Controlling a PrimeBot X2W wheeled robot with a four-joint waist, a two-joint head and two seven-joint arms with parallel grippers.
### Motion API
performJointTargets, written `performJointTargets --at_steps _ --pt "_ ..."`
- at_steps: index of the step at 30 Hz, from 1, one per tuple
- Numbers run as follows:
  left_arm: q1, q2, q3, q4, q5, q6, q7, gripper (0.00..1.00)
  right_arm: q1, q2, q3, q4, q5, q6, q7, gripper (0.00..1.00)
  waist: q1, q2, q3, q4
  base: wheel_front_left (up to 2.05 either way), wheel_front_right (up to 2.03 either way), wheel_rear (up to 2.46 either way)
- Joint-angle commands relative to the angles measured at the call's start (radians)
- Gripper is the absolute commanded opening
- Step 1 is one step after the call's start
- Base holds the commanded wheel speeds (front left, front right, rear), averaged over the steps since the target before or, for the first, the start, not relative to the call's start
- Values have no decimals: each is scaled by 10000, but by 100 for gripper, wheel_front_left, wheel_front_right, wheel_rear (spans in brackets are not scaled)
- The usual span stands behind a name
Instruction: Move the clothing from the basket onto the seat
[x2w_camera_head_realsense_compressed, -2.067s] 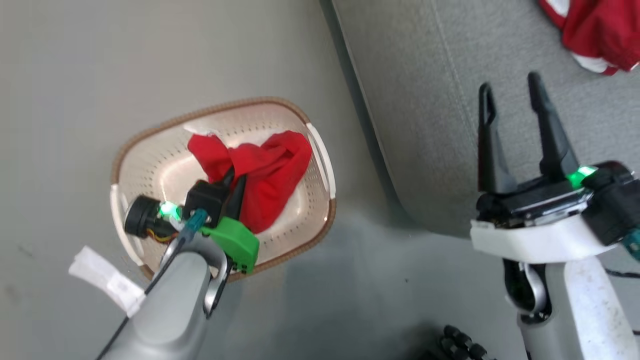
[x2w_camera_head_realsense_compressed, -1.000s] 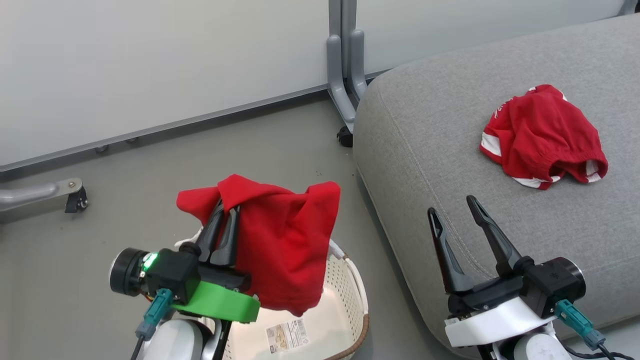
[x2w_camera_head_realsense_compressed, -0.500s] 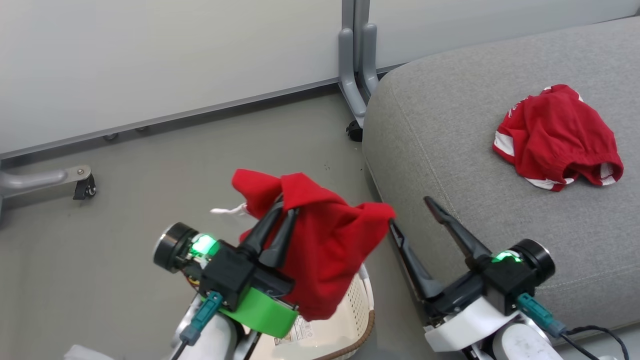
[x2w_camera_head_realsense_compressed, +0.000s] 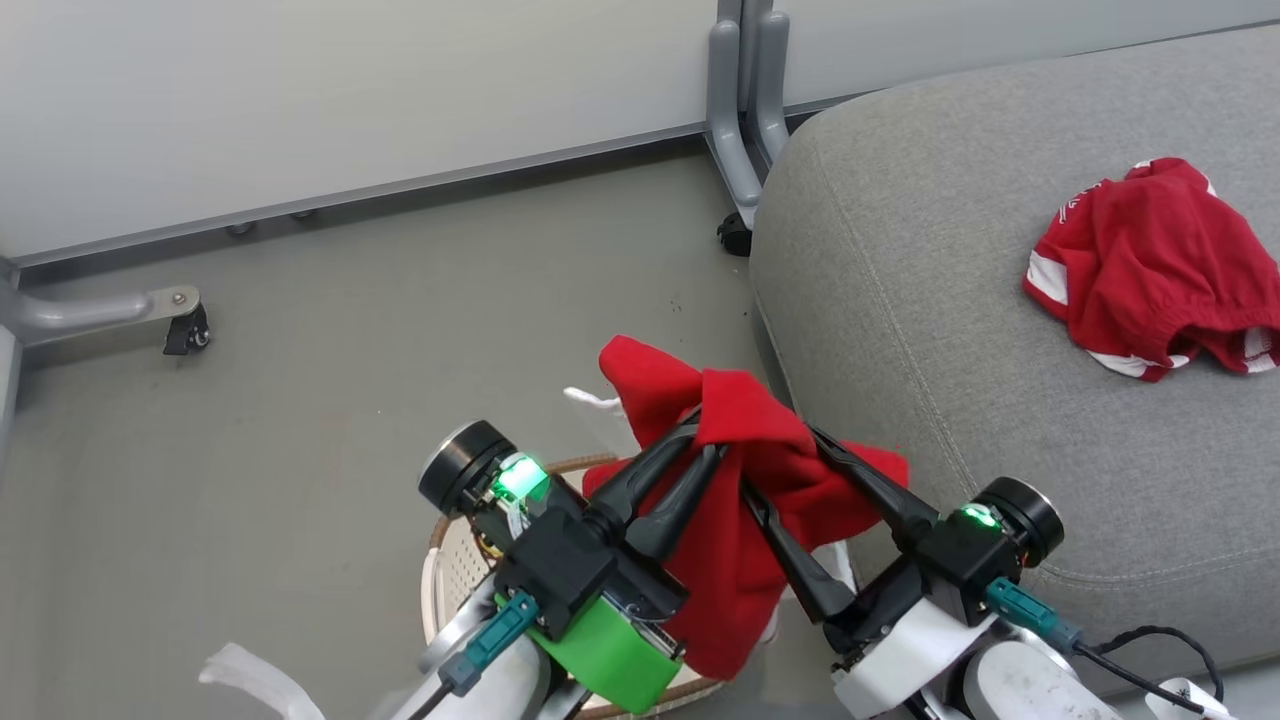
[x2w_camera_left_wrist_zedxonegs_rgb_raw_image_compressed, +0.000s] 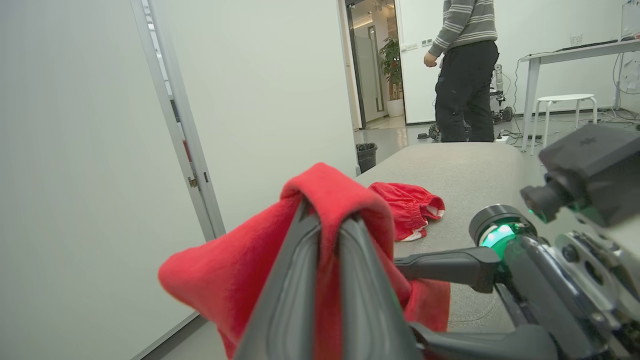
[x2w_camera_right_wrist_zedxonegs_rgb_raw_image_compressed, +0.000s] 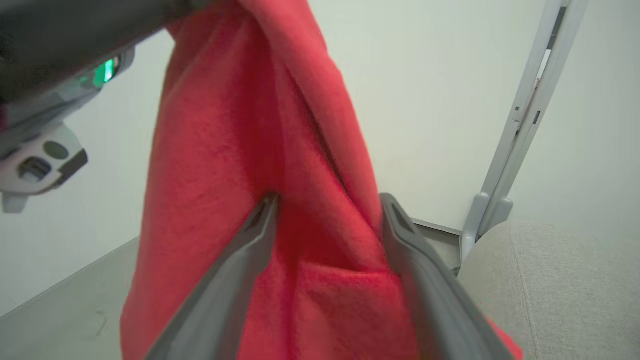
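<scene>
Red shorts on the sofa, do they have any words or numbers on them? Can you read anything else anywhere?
Red shorts: white print by the top edge, too blurred to read.
Small plates on the far wall: too small to read.
Nothing else has readable text.

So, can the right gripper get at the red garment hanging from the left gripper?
Probably yes. The right gripper is open, its jaws standing one on each side of the red garment, which hangs from the shut left gripper. Nothing stands between them.
</scene>
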Motion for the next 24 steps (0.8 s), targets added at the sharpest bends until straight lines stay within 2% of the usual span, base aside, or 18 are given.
performJointTargets --at_steps 1,3,4,5,6,24 --pt "-212 56 -81 -13 -156 -26 -35 0 -9 -5 83 97 143 -10 -31 100 1 0 25 49 0 0 0" --pt "-306 35 -209 35 -283 -26 -35 0 16 43 157 138 191 -10 -31 100 1 0 29 70 0 0 0" --pt "-336 34 -251 75 -310 -27 -35 0 22 82 165 107 211 -10 -31 49 1 0 30 72 0 0 0" --pt "-374 34 -297 125 -330 -27 -35 0 55 141 167 47 269 -10 -31 20 1 0 31 70 0 0 0" --pt "-406 29 -318 156 -359 -27 -35 0 104 176 191 31 327 -10 -31 0 1 0 30 66 0 0 0" --pt "-511 -173 -153 945 -223 -28 -35 0 573 737 -141 -220 415 -10 -31 0 1 0 61 -115 0 0 0"
